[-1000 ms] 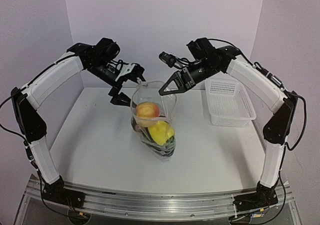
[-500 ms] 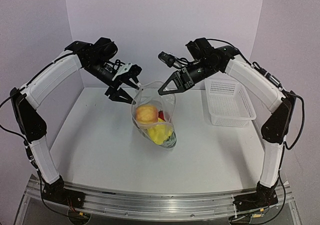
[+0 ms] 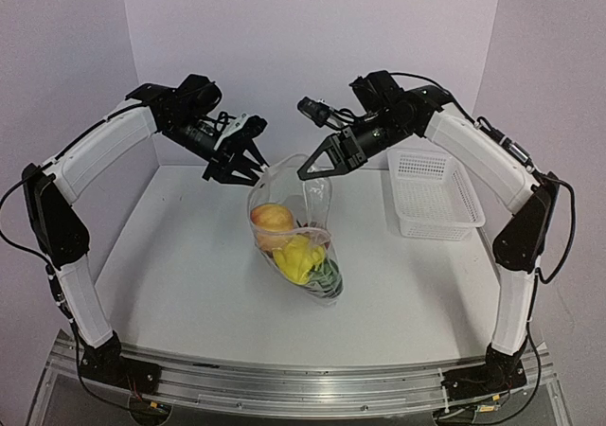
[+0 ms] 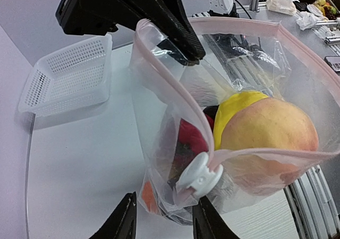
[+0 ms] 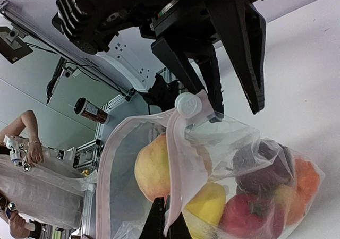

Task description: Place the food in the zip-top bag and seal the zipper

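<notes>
The zip-top bag (image 3: 305,232) hangs above the table with its mouth gaping. Inside lies the food: a peach (image 3: 273,218), a yellow piece (image 3: 298,256), and red (image 5: 244,215), dark purple (image 5: 257,162) and orange (image 5: 305,178) pieces. My right gripper (image 3: 305,172) is shut on the pinkish zipper strip (image 5: 178,170) at the mouth's right side. A white slider (image 4: 199,176) sits on the zipper at the left corner. My left gripper (image 4: 164,219) stands with its jaws partly apart on either side of that corner, just short of the slider.
A white perforated basket (image 3: 434,194) stands empty on the table's right side, under the right arm. The bag's bottom hangs close above the white tabletop (image 3: 180,275).
My left gripper's jaws have narrowed and come in round the bag's slider corner. The bag has swung a little to the right and sagged lower. The right gripper still holds the zipper strip.
</notes>
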Tool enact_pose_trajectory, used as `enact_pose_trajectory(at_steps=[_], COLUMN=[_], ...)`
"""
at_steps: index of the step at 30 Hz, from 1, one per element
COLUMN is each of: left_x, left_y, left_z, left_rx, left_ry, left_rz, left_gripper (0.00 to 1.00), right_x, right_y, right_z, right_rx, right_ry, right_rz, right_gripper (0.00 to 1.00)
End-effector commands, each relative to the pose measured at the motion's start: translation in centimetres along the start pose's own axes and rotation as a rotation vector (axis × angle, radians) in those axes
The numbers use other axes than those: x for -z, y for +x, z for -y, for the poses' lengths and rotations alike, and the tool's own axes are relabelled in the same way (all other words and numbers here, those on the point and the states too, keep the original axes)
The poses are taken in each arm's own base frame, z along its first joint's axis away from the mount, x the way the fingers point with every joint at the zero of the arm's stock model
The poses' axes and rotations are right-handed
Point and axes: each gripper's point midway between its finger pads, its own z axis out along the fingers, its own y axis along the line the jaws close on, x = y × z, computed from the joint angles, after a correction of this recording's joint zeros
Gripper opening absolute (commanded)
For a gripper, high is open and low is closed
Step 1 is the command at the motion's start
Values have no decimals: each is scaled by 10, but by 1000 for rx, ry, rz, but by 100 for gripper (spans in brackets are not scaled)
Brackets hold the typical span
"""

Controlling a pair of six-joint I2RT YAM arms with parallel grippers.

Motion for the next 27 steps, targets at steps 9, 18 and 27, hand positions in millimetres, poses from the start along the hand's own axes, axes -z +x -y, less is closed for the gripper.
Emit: enact_pose_trajectory(at_steps=[9, 18, 27], left_x=[8, 14, 19], left_y=[-32, -26, -12], left_z=[3, 0, 15], left_rx=[-43, 90, 359], left_ry=[-12, -81, -177], left_rz=[99, 38, 39], left_gripper=[1, 0, 0], right_x=[2, 4, 10], right_y=[-12, -9, -7], right_z=[-22, 3, 53], right_rx=[81, 61, -28], right_ry=[-66, 29, 191], right_rz=[25, 20, 18], right_gripper=[0, 0, 0])
